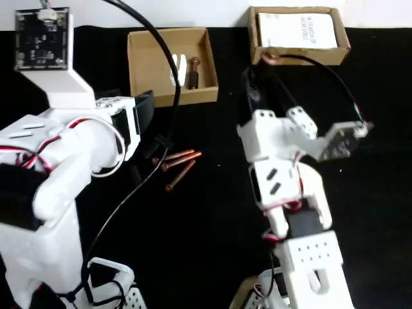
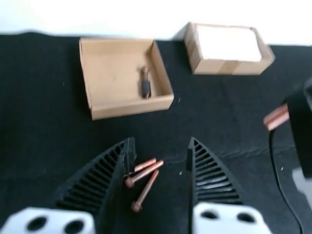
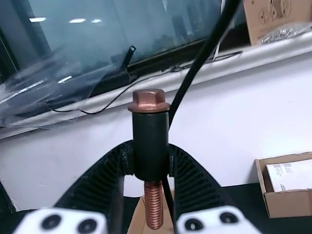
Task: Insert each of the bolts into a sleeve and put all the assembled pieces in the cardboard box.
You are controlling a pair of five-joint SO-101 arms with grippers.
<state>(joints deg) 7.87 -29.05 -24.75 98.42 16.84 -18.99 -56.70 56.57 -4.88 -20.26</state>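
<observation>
The right jaws were clamped on one black sleeve (image 3: 150,141) with one copper bolt (image 3: 148,101) through it, held above the counter (image 1: 212,219); the left jaws stood apart over three loose bolts (image 2: 145,173) lying together on it. One assembled piece (image 2: 146,84) lay in the cardboard box (image 2: 112,73); a second box (image 2: 229,61) stood near it.

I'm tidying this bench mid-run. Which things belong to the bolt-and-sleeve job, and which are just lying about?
Job: loose bolts, sleeved bolt in the right gripper, finished piece in the cardboard box.
Lying about: second box, white packet in it.
</observation>
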